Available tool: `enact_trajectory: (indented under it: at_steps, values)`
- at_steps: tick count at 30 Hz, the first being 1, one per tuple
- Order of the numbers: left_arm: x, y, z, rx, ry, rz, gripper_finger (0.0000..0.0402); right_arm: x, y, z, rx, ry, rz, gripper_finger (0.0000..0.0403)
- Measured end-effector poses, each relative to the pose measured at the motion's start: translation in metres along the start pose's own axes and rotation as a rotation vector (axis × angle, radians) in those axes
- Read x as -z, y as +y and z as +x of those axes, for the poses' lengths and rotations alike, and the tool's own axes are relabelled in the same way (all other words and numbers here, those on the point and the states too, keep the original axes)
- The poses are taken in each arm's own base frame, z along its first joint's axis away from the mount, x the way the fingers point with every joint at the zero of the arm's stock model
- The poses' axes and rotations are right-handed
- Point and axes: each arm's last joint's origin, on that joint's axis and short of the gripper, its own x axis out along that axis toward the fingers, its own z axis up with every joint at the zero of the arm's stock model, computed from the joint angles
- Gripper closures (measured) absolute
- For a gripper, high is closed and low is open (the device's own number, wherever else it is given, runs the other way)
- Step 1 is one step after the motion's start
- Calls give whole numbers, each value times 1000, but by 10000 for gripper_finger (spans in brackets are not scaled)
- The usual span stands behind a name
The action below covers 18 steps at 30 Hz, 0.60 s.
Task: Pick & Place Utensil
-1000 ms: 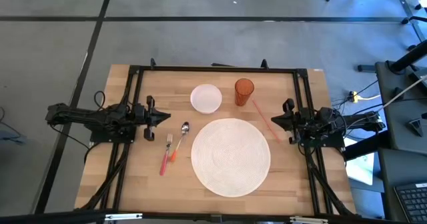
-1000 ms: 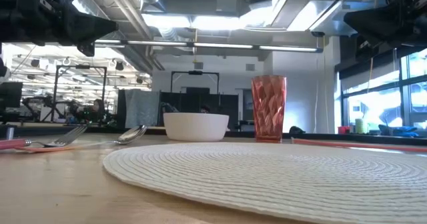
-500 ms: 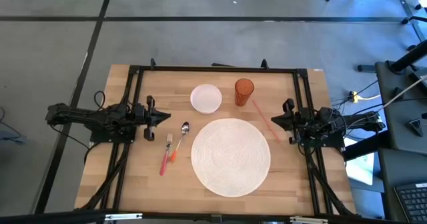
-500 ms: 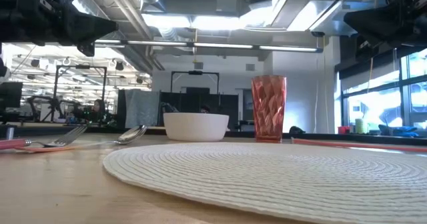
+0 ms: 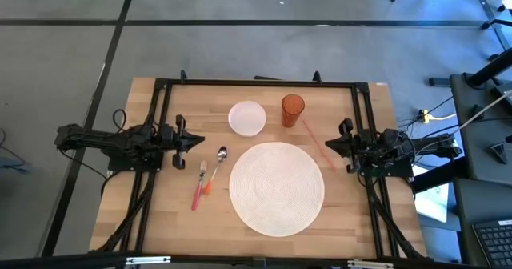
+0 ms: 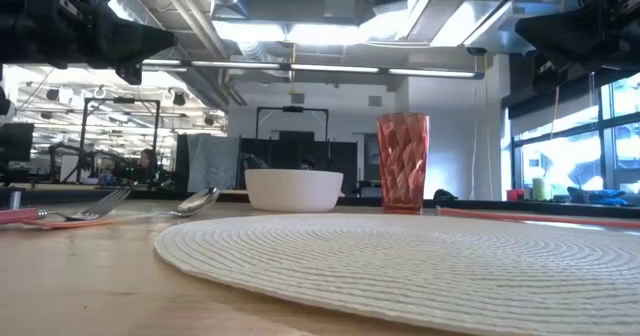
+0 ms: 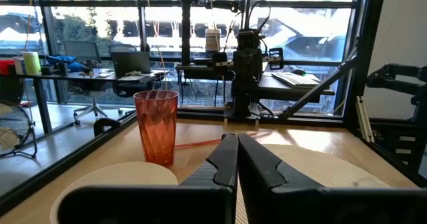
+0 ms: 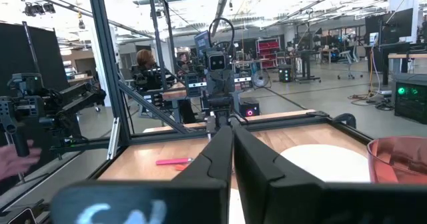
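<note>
A fork (image 5: 199,185) with a red handle and a spoon (image 5: 217,165) with an orange handle lie flat side by side on the wood table, left of the round white placemat (image 5: 277,187). In the low view the fork (image 6: 96,207) and spoon (image 6: 199,200) rest at the left. My left gripper (image 5: 200,140) hovers shut above the table's left side, just left of the spoon's bowl end; its wrist view shows the fingers (image 7: 237,152) closed together. My right gripper (image 5: 326,143) waits shut at the table's right side (image 8: 231,139). Both touch nothing.
A white bowl (image 5: 247,118) and an orange tumbler (image 5: 293,110) stand at the far side of the placemat. A thin orange stick (image 5: 318,145) lies beside the right gripper. A black frame (image 5: 256,82) rims the table. A person (image 8: 143,63) sits in the room beyond.
</note>
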Motion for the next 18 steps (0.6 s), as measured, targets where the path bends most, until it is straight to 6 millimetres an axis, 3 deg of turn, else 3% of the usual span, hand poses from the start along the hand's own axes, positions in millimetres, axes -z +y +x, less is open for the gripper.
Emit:
enact_trajectory:
  at_steps: [8, 18]
  values:
    - [-1, 0, 0, 0, -12, -2, 398, 0, 0, 0, 0, -1, 0, 386]
    - [-15, 0, -1, -10, -155, 5, 398, 0, 0, 0, 0, -1, 3, 386]
